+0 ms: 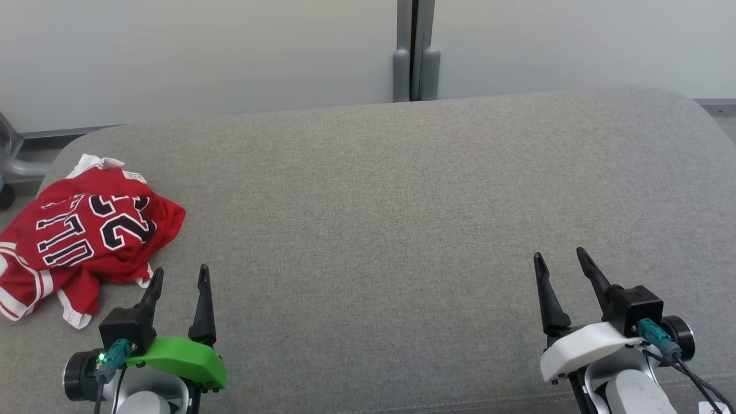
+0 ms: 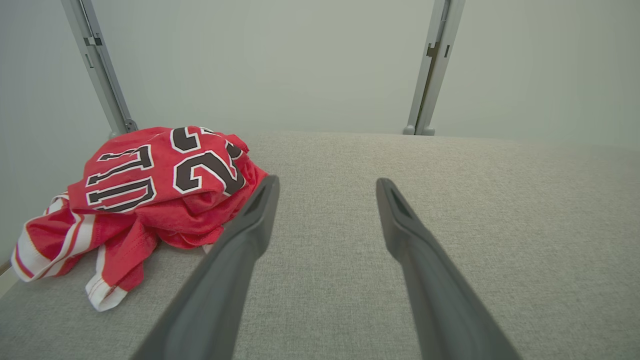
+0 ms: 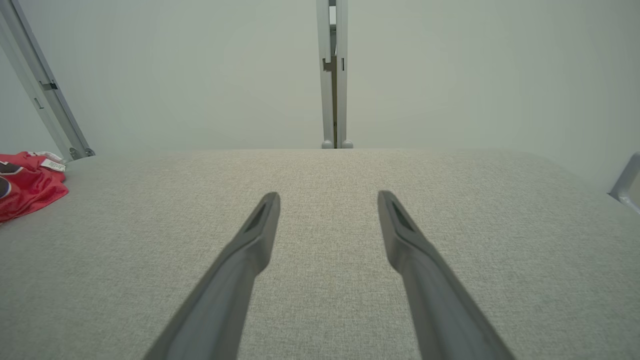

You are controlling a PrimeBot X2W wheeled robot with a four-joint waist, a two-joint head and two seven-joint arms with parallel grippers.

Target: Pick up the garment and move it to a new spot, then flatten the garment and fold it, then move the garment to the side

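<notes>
A red basketball jersey (image 1: 86, 236) lies crumpled at the far left edge of a grey upholstered surface (image 1: 402, 201), just ahead and to the left of the left gripper (image 1: 180, 269). It looks light, soft and limp, probably slick, so it would likely sag and slide once lifted. The raised fold nearest the left gripper, or the striped hem, seems the best place to pinch. Black numerals outlined in white run across it, with white-striped trim and a white neck label. Both grippers rest spread wide and empty; the right gripper (image 1: 559, 253) sits well apart from the jersey.
</notes>
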